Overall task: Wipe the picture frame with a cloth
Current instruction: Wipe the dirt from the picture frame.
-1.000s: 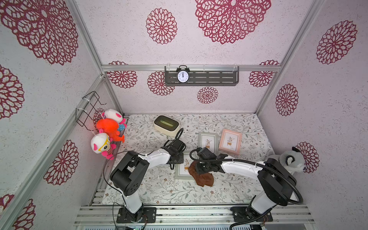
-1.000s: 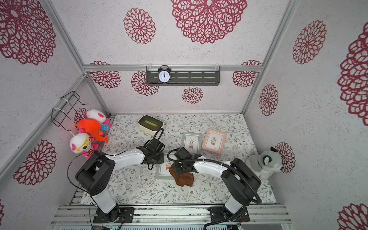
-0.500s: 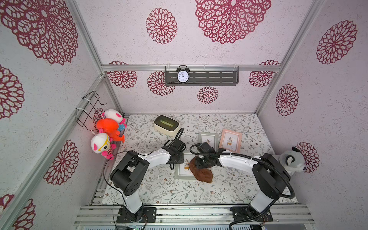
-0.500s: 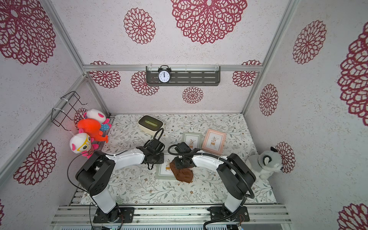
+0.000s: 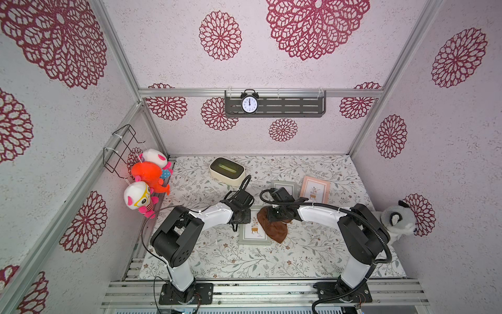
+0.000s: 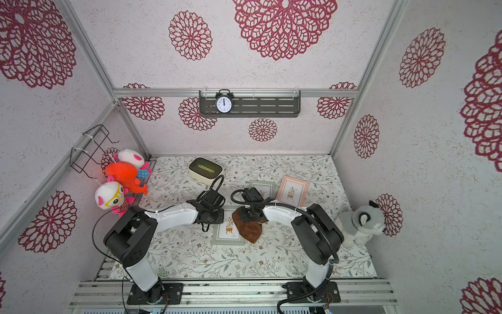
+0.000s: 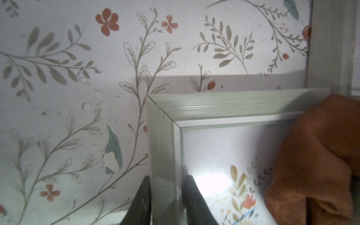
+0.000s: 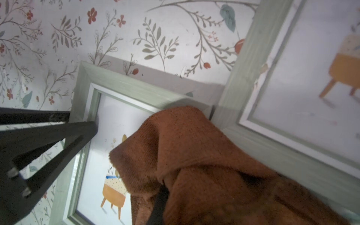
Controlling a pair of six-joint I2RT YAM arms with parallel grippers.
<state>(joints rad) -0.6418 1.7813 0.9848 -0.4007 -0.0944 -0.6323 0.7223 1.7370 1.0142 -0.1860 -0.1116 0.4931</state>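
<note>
Picture frame: the grey-green picture frame (image 5: 253,231) lies flat on the floral table cover (image 5: 217,252) between the two arms, with its print of a potted plant on a stool facing up
Cloth: the rust-brown cloth (image 5: 273,227) is bunched over the frame's right side and far right corner, and its near end spills onto the table cover; both top views show this
Left gripper: the left gripper (image 7: 167,182) is set narrow and pinches the frame's left rail near the far left corner, with one finger at the outer edge and the other on the glass side
Right gripper: the right gripper (image 5: 275,216) is closed on the cloth and stands over the frame's far right part; in the right wrist view one dark finger (image 8: 158,202) shows under a fold
Second frame: another grey-green frame (image 5: 285,185) lies just beyond, with a corner just beside the covered corner
Pink frame: the pink frame (image 5: 315,189) lies to the right of the second frame
Tissue box: the cream tissue box (image 5: 227,171) sits toward the back on the left
Plush toys: three plush toys (image 5: 148,174) hang at the left wall, and a grey plush animal (image 5: 398,220) sits at the right wall
Clock: the clock (image 5: 249,104) stands on the wall shelf (image 5: 293,104)
</note>
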